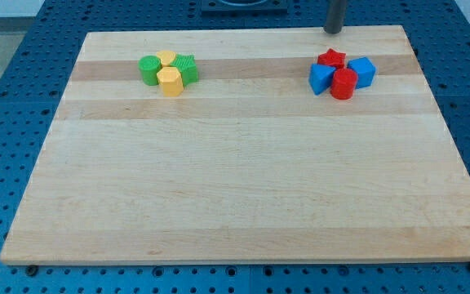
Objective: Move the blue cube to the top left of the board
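The blue cube [362, 72] sits near the view's top right of the wooden board [243, 204]. It touches a red cylinder [343, 84] on its left. A blue triangular block [321, 78] and a red star block [331, 59] are packed in the same cluster. My tip [334, 31] stands at the board's top edge, just above the red star and up-left of the blue cube, apart from the blocks.
Near the view's top left is a second cluster: a green block [149, 69], a yellow block [166, 58], a yellow hexagonal block [170, 82] and a green block [188, 69]. The board lies on a blue perforated table [23, 49].
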Robot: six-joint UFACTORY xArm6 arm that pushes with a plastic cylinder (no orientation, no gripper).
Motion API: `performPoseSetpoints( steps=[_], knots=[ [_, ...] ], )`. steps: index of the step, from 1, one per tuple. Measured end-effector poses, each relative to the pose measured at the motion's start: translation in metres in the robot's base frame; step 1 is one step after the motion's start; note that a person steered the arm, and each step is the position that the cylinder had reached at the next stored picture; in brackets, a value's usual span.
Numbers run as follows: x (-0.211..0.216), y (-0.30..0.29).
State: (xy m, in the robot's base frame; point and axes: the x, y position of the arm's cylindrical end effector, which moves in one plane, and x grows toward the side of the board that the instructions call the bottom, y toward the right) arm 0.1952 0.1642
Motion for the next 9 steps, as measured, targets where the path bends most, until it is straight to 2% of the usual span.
performPoseSetpoints(
  steps=[2, 3, 4, 5, 7, 9],
  knots=[
    [0.005, 0.003],
    [0.015, 0.038],
    [0.041, 0.08],
    [0.088, 0.093],
    [0.187, 0.092],
    [0.185, 0.052]
  ],
)
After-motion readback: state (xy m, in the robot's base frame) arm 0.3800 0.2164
